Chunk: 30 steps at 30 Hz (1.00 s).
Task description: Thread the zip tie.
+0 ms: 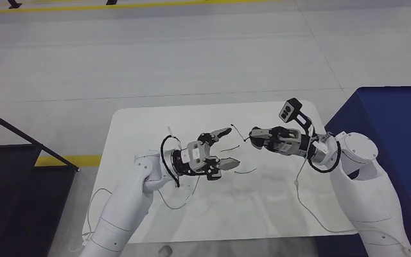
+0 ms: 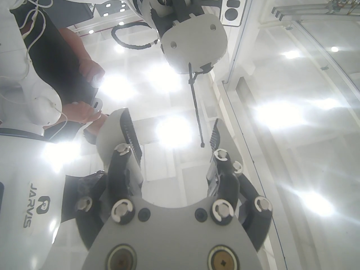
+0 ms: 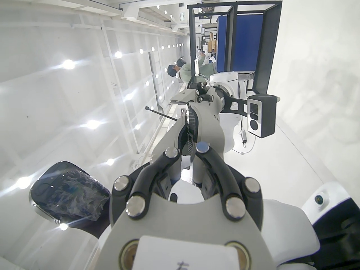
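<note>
Up close, the left gripper [image 2: 171, 117] has its ribbed fingers spread wide, nothing between them; facing it from its 3 o'clock in the top view, the right gripper [image 1: 252, 138] is pinched tight on the zip tie [image 2: 196, 105]; the black tie is held in the air above the table [image 1: 276, 212], its free end stretching towards the left gripper's fingertips; whether it touches a finger, I cannot tell. Down on the white, round-cornered table a thin dark strand [image 1: 247, 171] lies just at 5 o'clock of the left gripper. Around the table the floor [image 1: 192, 58] is pale grey; a yellow line [image 1: 128, 6] runs along the 12 o'clock edge; a blue partition [image 1: 379, 109] stands at 3 o'clock; a black frame [image 1: 32, 142] slants in at 9 o'clock. Overhead, ceiling lamps [image 2: 334, 49] blaze on white panels.
</note>
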Tool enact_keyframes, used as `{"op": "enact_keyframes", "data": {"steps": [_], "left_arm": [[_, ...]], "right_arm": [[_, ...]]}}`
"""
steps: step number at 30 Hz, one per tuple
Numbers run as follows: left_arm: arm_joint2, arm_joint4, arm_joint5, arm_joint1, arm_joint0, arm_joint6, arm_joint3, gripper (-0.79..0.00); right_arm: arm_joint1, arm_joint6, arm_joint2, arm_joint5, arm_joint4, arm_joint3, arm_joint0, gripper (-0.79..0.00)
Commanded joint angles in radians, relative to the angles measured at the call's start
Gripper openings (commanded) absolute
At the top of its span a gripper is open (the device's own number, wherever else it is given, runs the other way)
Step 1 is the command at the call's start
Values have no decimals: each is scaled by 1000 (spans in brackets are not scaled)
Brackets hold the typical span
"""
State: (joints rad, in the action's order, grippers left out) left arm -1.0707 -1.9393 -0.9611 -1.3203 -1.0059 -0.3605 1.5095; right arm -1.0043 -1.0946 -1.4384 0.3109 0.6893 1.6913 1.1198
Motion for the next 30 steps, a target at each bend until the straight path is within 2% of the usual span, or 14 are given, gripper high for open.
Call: {"op": "enact_keyframes", "data": {"steps": [1, 7, 10, 14, 17, 18, 20, 22, 25, 27, 29, 30], "left_arm": [[-2, -2, 1, 0, 0, 2, -2, 0], [3, -40, -10, 0, -14, 12, -17, 0], [11, -312, -51, -2, -29, 40, -34, 0], [58, -724, -44, 2, -28, 187, -54, 0], [100, -1089, 52, 10, -24, 337, -26, 0], [108, -1132, 85, 13, -24, 389, -10, 0], [82, -1132, 115, 18, -27, 414, 6, 0], [44, -1107, 129, 29, -9, 490, -1, 0], [-5, -921, 148, 37, -17, 496, -4, 0], [28, -1018, 183, 32, -40, 518, -3, 0], [54, -1132, 243, 31, -40, 608, -2, 0], [61, -1132, 271, 27, -50, 623, 8, 0]], "right_arm": [[0, -1, 0, -1, -1, 0, 0, -785], [-2, 30, -8, 2, 47, 11, 9, -785], [-3, 35, -15, 41, 108, 13, 7, -785], [-3, 40, -18, 73, 155, 13, -2, -785], [-3, 51, -14, 81, 160, 21, -1, -785], [-3, 54, -11, 84, 165, 25, 0, -785], [-3, 61, -8, 86, 171, 31, 3, -785], [-2, 65, -8, 86, 173, 32, 4, -785], [-1, 72, -9, 89, 174, 36, 6, -785], [0, 73, -12, 91, 175, 38, 6, -785], [0, 76, -14, 95, 185, 39, 7, -785], [1, 77, -14, 97, 188, 41, 6, -785]]}}
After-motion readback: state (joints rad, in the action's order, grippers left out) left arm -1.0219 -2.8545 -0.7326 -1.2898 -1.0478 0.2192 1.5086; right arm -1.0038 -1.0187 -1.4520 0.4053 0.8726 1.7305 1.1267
